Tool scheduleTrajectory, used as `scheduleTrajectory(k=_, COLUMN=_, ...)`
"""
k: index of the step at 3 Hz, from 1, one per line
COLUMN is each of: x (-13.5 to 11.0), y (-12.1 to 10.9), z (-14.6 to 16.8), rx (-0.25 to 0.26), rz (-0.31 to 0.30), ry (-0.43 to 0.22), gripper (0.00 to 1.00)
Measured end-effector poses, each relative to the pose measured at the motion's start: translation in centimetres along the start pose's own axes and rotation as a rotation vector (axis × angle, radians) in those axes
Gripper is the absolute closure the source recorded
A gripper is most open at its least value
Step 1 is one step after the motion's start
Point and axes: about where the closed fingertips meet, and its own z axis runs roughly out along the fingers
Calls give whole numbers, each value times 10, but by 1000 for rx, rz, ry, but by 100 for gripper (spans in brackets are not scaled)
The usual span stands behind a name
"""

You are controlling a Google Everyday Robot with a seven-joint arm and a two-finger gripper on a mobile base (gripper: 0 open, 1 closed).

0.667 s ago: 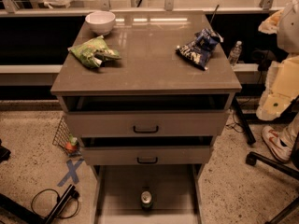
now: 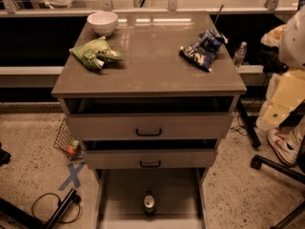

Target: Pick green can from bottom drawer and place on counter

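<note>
The green can (image 2: 149, 204) stands upright with its silver top up, on the pale floor of the open bottom drawer (image 2: 124, 199), near the drawer's front middle. The counter (image 2: 152, 66) is the glossy grey-brown top of the cabinet, above the two drawers with black handles. My gripper shows open in this view. Its cream fingers show at the right edge, beside the cabinet and well away from the can.
On the counter lie a green snack bag (image 2: 95, 54) at left, a white bowl (image 2: 103, 22) at back left and a blue snack bag (image 2: 204, 49) at right. The upper drawers (image 2: 148, 127) stand slightly open. A chair base (image 2: 281, 168), shoe (image 2: 281, 146) and floor cables (image 2: 52, 209) flank the cabinet.
</note>
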Motion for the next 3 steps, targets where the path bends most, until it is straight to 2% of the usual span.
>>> scheduleTrajectory(k=1, x=22, y=7, z=45, rx=-26, rz=34, ry=-94, gripper=0)
scheduleTrajectory(k=2, x=46, y=20, z=96, rx=-33, rz=70, ry=-238, gripper=0)
scheduleTrajectory(k=3, x=75, y=19, z=144, rx=24, rz=146, ry=-494, gripper=0)
